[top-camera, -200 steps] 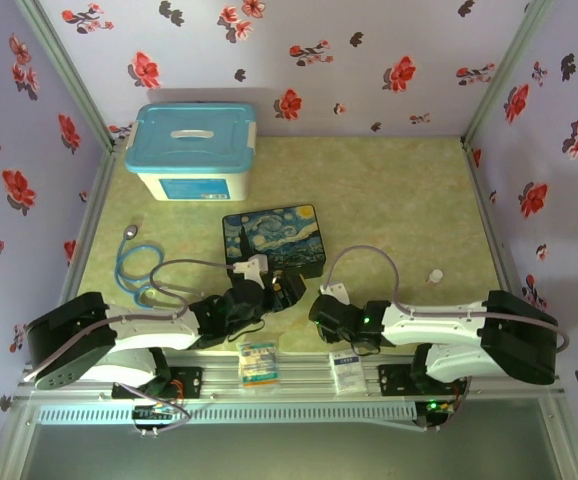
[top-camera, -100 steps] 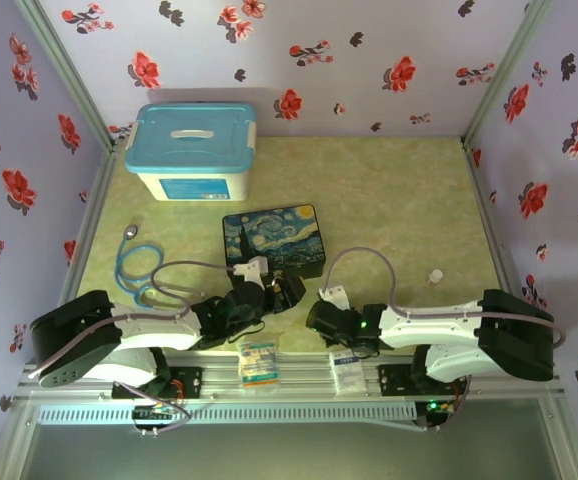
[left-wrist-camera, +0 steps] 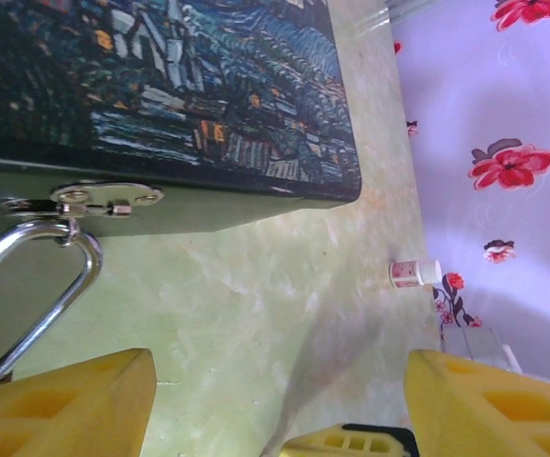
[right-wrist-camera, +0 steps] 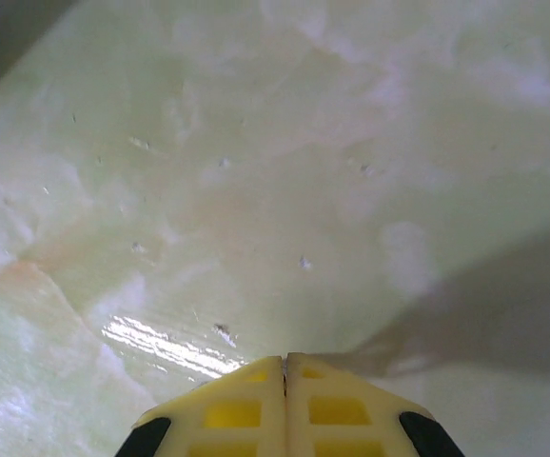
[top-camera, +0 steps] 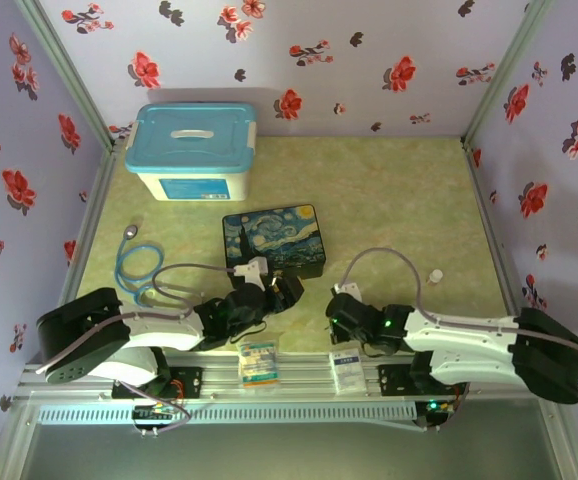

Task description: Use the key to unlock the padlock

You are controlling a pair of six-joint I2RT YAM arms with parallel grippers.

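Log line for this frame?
left gripper open, facing padlock | padlock shackle through box latch | right gripper shut, over table

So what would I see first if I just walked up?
Probably the dark box painted with a swirly starry night, in the middle of the table. Farther back on the left sits a white tub with a bright blue lid. The padlock hangs by its shiny silver shackle from the box's latch.

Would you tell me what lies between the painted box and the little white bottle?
Just bare table, as the left wrist view shows; from above, the right arm's cable arches over that stretch.
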